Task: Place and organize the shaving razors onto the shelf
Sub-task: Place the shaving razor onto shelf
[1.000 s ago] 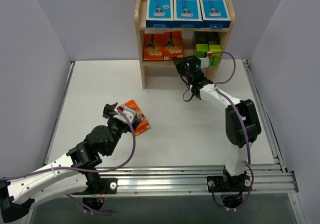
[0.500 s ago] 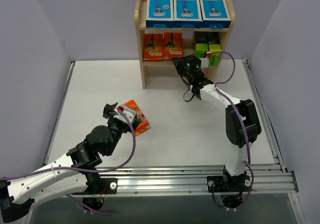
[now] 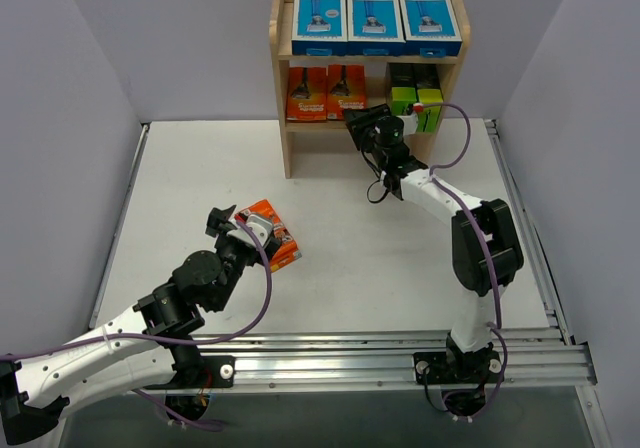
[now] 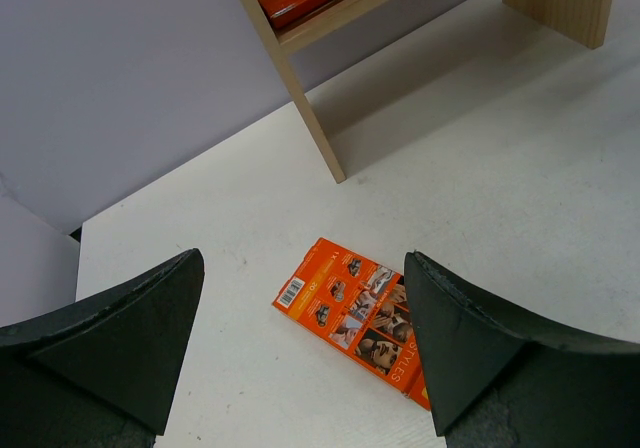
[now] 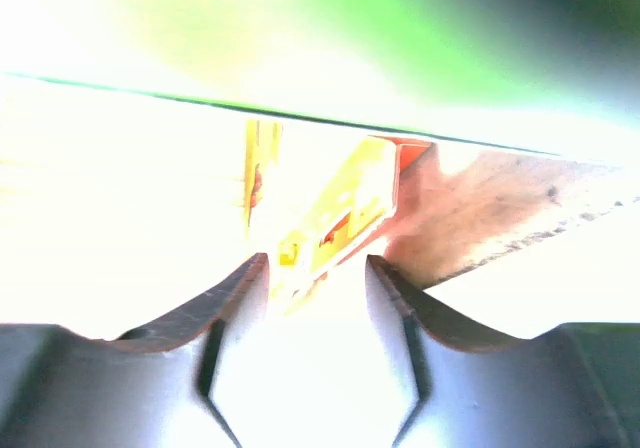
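Observation:
The wooden shelf (image 3: 287, 118) stands at the table's back. Three blue-and-white boxes (image 3: 372, 20) fill its top tier. Two orange packs (image 3: 326, 92) and black-and-lime boxes (image 3: 417, 96) stand on the middle tier. One orange pack (image 3: 280, 240) lies flat on the table, also in the left wrist view (image 4: 345, 303). My left gripper (image 3: 237, 223) hovers open just left of it, with the right finger (image 4: 480, 338) over the pack's end. My right gripper (image 3: 361, 124) is at the middle tier's front edge. In its glare-washed view an orange-yellow pack edge (image 5: 335, 218) reaches between the narrow-set fingertips (image 5: 240, 283).
The shelf's side post (image 4: 300, 78) and the purple back wall lie ahead of the left gripper. Purple side walls close the table left and right. A metal rail (image 3: 400, 353) runs along the near edge.
My right gripper has edged slightly left at the shelf's middle tier. The left arm and the orange pack on the table have not moved.

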`<state>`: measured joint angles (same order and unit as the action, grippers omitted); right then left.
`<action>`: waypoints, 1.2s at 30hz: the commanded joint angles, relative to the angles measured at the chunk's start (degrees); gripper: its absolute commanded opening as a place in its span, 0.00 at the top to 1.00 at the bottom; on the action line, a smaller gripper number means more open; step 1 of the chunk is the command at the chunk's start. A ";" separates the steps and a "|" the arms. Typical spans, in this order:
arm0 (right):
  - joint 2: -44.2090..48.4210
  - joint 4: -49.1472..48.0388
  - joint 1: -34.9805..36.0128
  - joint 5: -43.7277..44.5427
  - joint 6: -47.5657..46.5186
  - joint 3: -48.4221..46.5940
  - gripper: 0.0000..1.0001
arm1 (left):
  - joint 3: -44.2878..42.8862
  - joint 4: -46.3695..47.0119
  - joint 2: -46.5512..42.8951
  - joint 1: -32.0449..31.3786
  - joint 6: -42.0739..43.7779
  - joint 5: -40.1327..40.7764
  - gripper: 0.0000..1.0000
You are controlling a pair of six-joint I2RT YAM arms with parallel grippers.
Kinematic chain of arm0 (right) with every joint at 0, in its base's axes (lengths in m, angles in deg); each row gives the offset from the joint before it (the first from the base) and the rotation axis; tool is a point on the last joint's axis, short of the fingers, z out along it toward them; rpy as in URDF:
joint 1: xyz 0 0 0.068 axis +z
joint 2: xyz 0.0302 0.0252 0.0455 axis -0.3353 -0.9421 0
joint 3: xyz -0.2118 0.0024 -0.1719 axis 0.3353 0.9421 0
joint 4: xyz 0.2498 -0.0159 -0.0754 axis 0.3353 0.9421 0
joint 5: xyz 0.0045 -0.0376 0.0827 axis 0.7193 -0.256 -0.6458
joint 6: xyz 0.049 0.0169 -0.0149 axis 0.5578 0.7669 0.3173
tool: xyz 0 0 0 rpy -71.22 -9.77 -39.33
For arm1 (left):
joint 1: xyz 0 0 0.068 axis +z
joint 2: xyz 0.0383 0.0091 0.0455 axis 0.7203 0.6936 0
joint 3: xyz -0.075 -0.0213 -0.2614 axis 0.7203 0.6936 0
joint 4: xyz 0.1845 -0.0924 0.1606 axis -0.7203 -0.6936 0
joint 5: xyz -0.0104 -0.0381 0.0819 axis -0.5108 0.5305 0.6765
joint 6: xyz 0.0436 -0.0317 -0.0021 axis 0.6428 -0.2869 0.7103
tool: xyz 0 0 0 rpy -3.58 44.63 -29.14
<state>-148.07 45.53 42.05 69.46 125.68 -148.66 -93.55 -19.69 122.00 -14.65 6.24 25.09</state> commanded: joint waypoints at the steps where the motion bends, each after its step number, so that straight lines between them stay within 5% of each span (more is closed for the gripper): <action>1: 3.20 0.15 -0.49 -0.50 -0.90 1.21 0.60 | -0.21 2.96 -0.08 -0.35 0.42 -0.41 0.10; 7: 6.01 1.12 -0.49 -0.67 -2.40 2.52 0.49 | -0.03 3.32 -0.17 -0.27 0.86 0.20 0.10; 21: 20.77 3.41 -0.05 -2.60 -6.70 15.08 0.43 | 0.23 3.93 -0.26 0.08 1.47 3.01 0.10; 36: 42.83 13.86 2.76 -12.54 -26.82 38.99 0.41 | 0.76 5.16 -0.08 6.85 0.24 4.42 0.04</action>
<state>-107.50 56.76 43.45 60.82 104.83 -112.62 -93.20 -18.29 122.11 -8.83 7.20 28.22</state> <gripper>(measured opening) 0.585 0.968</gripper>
